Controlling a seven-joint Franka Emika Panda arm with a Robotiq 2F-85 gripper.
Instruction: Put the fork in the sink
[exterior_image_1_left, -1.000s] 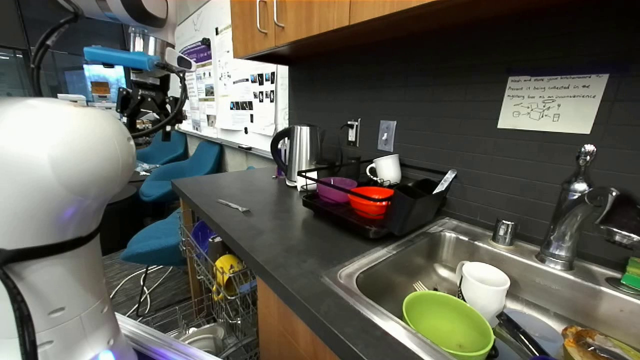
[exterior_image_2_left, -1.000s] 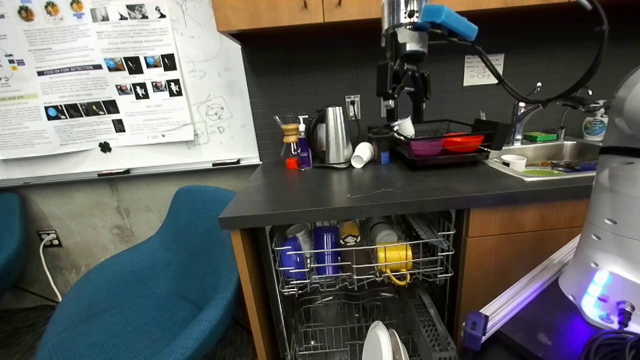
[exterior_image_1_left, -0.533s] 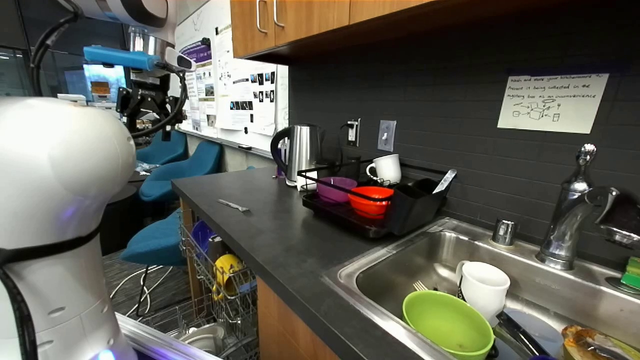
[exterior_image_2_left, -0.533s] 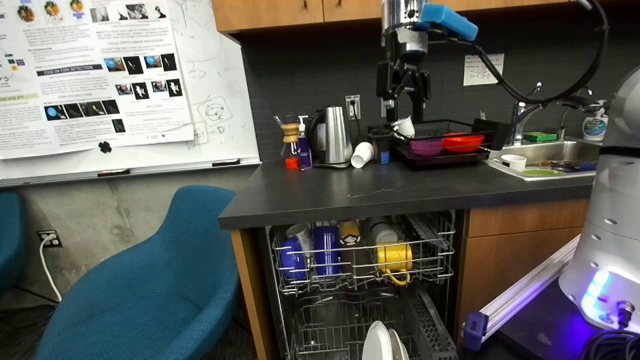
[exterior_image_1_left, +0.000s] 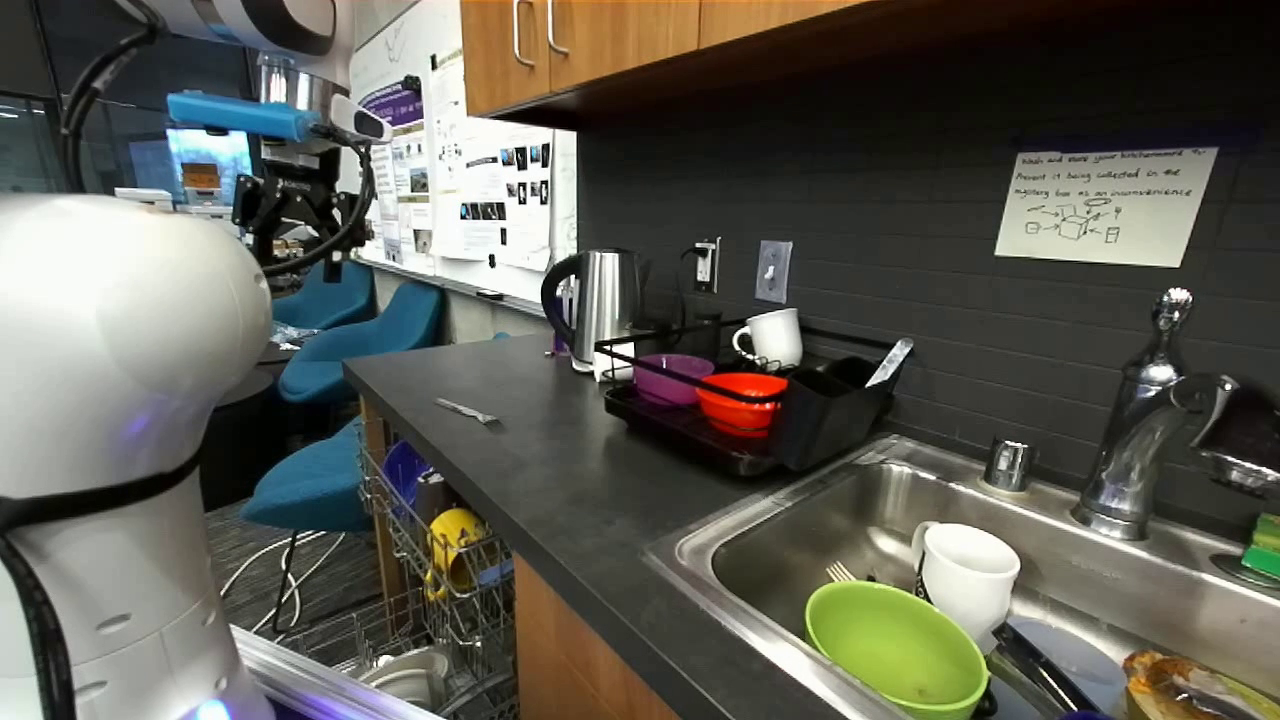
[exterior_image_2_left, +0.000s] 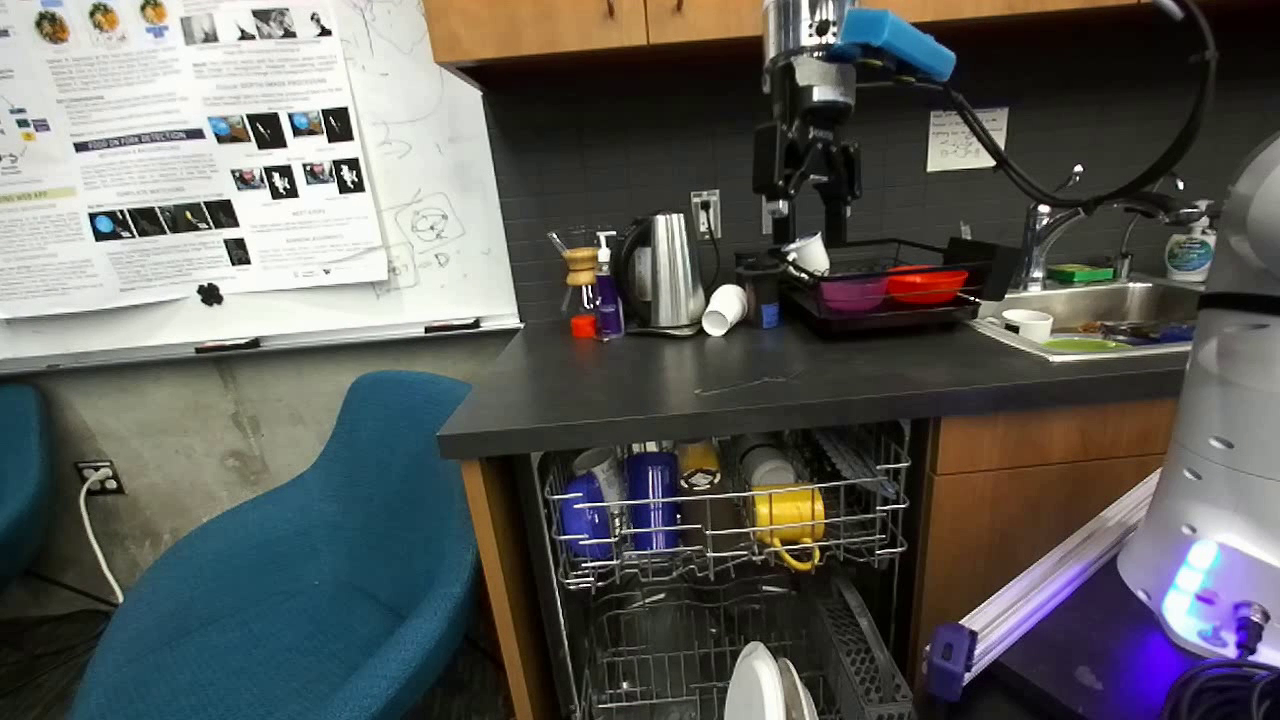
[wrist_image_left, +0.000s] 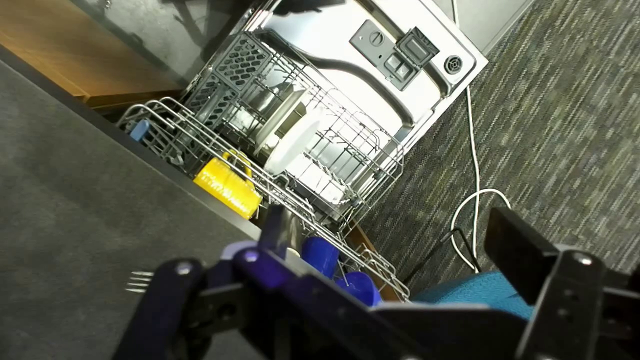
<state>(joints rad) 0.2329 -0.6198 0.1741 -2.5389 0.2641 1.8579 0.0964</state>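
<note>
A silver fork (exterior_image_1_left: 467, 411) lies flat on the dark counter (exterior_image_1_left: 590, 480), near its front edge. It shows faintly in an exterior view (exterior_image_2_left: 745, 384). In the wrist view only its tines (wrist_image_left: 139, 282) show; my gripper's finger linkage hides the handle. The steel sink (exterior_image_1_left: 800, 540) is farther along the counter and also shows in an exterior view (exterior_image_2_left: 1140, 300). It holds a green bowl (exterior_image_1_left: 895, 645), a white mug (exterior_image_1_left: 966, 578) and another fork's tines (exterior_image_1_left: 840, 572). My gripper (exterior_image_2_left: 809, 222) is open and empty, high above the counter; its fingers stand wide apart in the wrist view (wrist_image_left: 397, 240).
A black dish rack (exterior_image_1_left: 690, 440) with a purple bowl (exterior_image_1_left: 672, 380), a red bowl (exterior_image_1_left: 740, 400) and a white cup (exterior_image_1_left: 775, 338) stands between fork and sink. A kettle (exterior_image_2_left: 672, 270) stands at the back. The open dishwasher (wrist_image_left: 285, 190) juts out below the counter. Wooden cabinets (exterior_image_2_left: 545, 25) hang above.
</note>
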